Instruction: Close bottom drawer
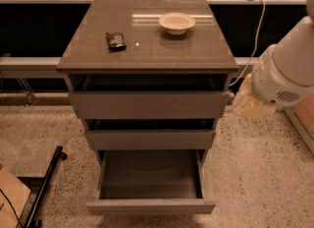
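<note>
The grey cabinet stands in the middle of the view with three stacked drawers. The bottom drawer is pulled far out toward me, and its shallow grey box is empty. The middle drawer and the top drawer each stick out a little. A white arm segment hangs at the right edge, beside the cabinet's right side at top-drawer height. My gripper is in view; its pale fingers show below that arm segment.
A white bowl and a small dark packet lie on the cabinet top. A black bar lies on the speckled floor at the lower left. A cable hangs at the right behind the cabinet. A rail runs along the back.
</note>
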`<move>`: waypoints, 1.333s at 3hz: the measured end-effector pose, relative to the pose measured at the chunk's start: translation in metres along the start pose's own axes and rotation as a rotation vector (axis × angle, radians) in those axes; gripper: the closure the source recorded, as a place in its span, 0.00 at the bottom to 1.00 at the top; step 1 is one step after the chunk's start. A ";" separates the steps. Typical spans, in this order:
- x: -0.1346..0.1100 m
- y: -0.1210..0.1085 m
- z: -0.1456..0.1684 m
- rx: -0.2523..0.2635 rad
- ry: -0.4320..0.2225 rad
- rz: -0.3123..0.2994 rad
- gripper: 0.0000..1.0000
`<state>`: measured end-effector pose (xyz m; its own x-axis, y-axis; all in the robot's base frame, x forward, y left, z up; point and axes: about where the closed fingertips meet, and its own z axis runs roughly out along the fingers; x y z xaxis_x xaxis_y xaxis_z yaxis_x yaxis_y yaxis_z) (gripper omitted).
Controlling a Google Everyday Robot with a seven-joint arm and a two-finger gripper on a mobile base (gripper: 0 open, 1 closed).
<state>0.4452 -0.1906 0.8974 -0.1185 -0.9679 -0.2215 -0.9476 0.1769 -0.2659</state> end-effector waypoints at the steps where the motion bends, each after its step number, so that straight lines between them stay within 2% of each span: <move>1: -0.002 0.026 0.047 -0.103 -0.040 0.018 1.00; 2: -0.004 0.043 0.108 -0.197 -0.088 0.025 1.00; 3: -0.004 0.043 0.109 -0.197 -0.088 0.025 1.00; 4: -0.005 0.054 0.131 -0.236 -0.106 0.057 1.00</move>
<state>0.4337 -0.1530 0.7617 -0.1535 -0.9315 -0.3299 -0.9847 0.1719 -0.0271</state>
